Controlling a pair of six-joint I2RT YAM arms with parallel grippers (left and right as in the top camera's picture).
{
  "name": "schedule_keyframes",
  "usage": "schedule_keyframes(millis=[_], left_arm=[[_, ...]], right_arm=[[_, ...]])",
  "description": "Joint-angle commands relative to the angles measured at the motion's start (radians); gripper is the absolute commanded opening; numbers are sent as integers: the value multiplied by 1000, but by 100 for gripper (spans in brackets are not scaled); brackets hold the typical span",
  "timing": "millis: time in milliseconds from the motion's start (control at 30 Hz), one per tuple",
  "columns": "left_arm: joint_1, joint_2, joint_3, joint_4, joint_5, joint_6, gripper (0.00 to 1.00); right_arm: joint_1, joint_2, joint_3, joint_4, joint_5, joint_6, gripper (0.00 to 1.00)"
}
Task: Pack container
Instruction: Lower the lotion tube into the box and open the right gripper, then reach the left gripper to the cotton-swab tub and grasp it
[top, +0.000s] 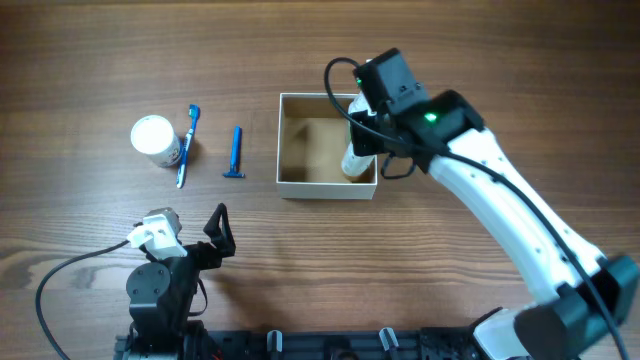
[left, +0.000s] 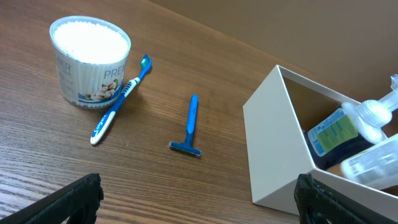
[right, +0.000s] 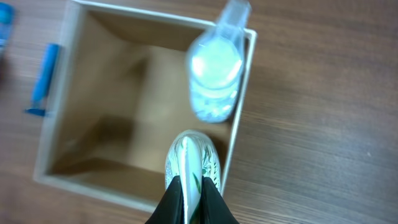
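Two black right fingers are pinched shut on the flat crimped end of a glossy white tube printed with green, which hangs upright over the near right corner of the container. That container is a small square cardboard box, white on its outer walls and rim, matte tan-brown inside, standing lidless at the middle of the wood-grained bench. Along its right inner wall lies a clear, rounded plastic bottle, its narrow cap pointing at the far right corner; the left wrist view shows a blue-green label on the bottle. The rest of the box floor is bare cardboard. Left of the box, well apart from it, lies a slim blue plastic razor, head toward the near edge. Further left, a blue-and-white toothbrush rests beside a round tub packed to the top with white cotton swabs; brush and tub look close to touching, though contact cannot be made out. Near the front edge, the left fingers hang spread wide apart, gripping nothing.
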Motion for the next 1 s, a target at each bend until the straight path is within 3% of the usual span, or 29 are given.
schedule_keyframes(millis=[0, 33, 67, 100, 200, 267, 433, 567, 833, 967], left_arm=[[6, -5, -1, 2, 12, 6, 100], [6, -5, -1, 2, 12, 6, 100], [6, -5, -2, 2, 12, 6, 100], [6, -5, -2, 2, 12, 6, 100], [6, -5, -2, 2, 12, 6, 100], [6, -5, -1, 2, 12, 6, 100], [6, -5, -2, 2, 12, 6, 100], [6, -5, -1, 2, 12, 6, 100], [6, -5, -1, 52, 39, 5, 100], [6, 46, 127, -32, -5, 5, 99]], right_arm=[[0, 63, 18, 26, 77, 38, 4], [1, 82, 18, 37, 72, 38, 4], [1, 88, 18, 40, 68, 38, 12], [1, 87, 18, 43, 65, 37, 49], [-4, 18, 21, 37, 66, 37, 79], [-42, -122, 23, -2, 70, 69, 95], [-276, -378, 23, -164, 60, 199, 100], [-457, -431, 22, -225, 63, 190, 100], [-469, -387, 22, -234, 62, 188, 100], [-469, -373, 22, -233, 62, 188, 100]])
